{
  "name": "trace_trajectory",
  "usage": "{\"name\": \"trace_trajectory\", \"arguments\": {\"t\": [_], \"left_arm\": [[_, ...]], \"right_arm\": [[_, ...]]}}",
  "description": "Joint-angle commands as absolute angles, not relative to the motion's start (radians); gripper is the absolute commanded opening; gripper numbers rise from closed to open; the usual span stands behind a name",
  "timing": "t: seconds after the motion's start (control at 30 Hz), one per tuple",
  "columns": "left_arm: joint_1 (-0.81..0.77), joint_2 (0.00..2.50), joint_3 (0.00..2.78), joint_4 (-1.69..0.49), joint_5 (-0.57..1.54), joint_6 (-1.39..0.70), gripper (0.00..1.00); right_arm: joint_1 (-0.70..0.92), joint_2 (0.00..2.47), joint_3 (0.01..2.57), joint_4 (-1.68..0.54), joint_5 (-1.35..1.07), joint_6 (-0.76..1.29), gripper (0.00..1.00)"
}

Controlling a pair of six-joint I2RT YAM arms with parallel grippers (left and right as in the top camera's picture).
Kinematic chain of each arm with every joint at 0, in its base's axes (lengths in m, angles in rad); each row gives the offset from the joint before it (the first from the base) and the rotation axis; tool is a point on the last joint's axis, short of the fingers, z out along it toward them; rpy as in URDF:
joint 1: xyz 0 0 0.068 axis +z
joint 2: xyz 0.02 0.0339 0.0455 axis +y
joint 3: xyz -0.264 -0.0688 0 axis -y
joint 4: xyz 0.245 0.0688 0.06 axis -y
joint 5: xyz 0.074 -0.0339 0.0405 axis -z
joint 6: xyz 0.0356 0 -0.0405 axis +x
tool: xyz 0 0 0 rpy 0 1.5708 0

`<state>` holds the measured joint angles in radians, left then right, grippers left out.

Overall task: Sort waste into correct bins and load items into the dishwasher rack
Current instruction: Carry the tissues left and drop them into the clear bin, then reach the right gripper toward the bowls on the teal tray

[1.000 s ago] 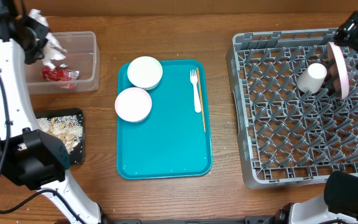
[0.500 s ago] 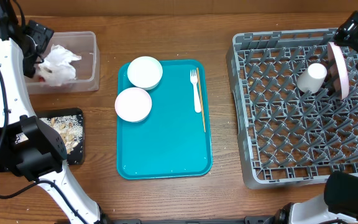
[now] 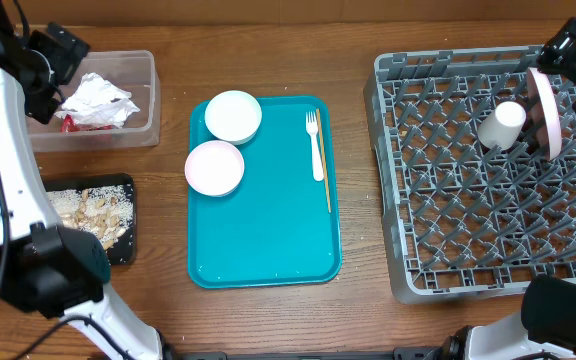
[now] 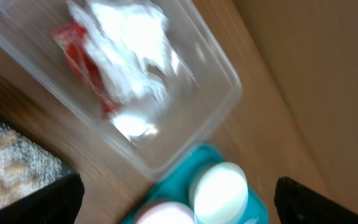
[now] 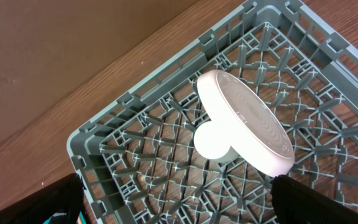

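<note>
Table (image 3: 268, 40): wood, everything is set on it.
Dishwasher rack (image 3: 468, 230): at the right side. Plate (image 3: 545, 110) is stood on edge between pegs at the far right, cup (image 3: 501, 125) just beside it.
Teal tray (image 3: 268, 240): centre, carries what is left to load.
Clear tub (image 3: 143, 100): far left, a crumpled napkin (image 3: 96, 95) lies in it on top of the red wrapper (image 3: 68, 122).
Black tray (image 3: 123, 250): near left, food scraps (image 3: 93, 210) are piled in it.
Left pincer (image 4: 179, 202): held over the tub, jaws wide apart, nothing between them.
Right pincer (image 5: 179, 202): held over the rack's far corner, jaws wide apart, nothing held.
Two bowls (image 3: 233, 116) (image 3: 214, 167): on the tray's far-left part, edges almost touching. Judged rigid, light, smooth and likely slippery; best taken at the rim, one finger inside, on the side away from the neighbour.
Fork (image 3: 315, 145): flat on the tray's right part. Judged light, thin plastic, hard to get under; handle to be pinched across its width.
Stick (image 3: 326, 170): just right of the fork, parallel. Judged very light, prone to roll; to be pinched below the fork's end, where it lies alone.
</note>
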<state>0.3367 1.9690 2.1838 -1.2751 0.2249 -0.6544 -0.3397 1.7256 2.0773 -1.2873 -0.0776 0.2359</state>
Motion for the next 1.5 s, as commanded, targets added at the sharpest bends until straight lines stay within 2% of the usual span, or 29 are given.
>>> {"name": "trace_trajectory", "arguments": {"t": [0.0, 0.17, 0.33, 0.43, 0.53, 0.77, 1.07, 1.2, 1.37, 1.47], "left_arm": [[0.251, 1.907, 2.203, -1.383, 0.422, -0.464, 1.00], [0.099, 1.909, 2.188, -1.522, 0.301, -0.411, 1.00], [-0.006, 1.901, 2.188, -1.557, 0.095, -0.559, 1.00], [0.002, 1.901, 2.188, -1.589, -0.101, -0.727, 1.00], [0.077, 1.901, 2.188, -1.647, -0.208, -0.894, 1.00], [0.277, 1.902, 2.188, -1.689, -0.144, -0.965, 1.00], [0.333, 1.903, 2.188, -1.689, -0.144, -0.966, 1.00], [0.333, 1.903, 2.188, -1.689, -0.145, -0.965, 1.00], [0.332, 1.903, 2.188, -1.689, -0.144, -0.965, 1.00], [0.331, 1.903, 2.188, -1.689, -0.144, -0.966, 1.00]], "right_arm": [[-0.342, 1.718, 2.082, -1.285, -0.071, 0.244, 1.00], [-0.343, 1.718, 2.082, -1.285, -0.072, 0.244, 1.00], [-0.343, 1.718, 2.082, -1.285, -0.072, 0.244, 1.00], [-0.343, 1.718, 2.082, -1.285, -0.072, 0.244, 1.00], [-0.343, 1.718, 2.082, -1.285, -0.072, 0.244, 1.00], [-0.343, 1.718, 2.082, -1.285, -0.072, 0.244, 1.00], [-0.342, 1.718, 2.082, -1.263, -0.101, 0.245, 1.00], [-0.342, 1.718, 2.082, -1.281, -0.287, 0.248, 1.00], [-0.316, 1.721, 2.081, -1.305, -0.717, 0.252, 1.00], [-0.170, 1.724, 2.081, -1.312, -0.728, 0.155, 1.00]]}}
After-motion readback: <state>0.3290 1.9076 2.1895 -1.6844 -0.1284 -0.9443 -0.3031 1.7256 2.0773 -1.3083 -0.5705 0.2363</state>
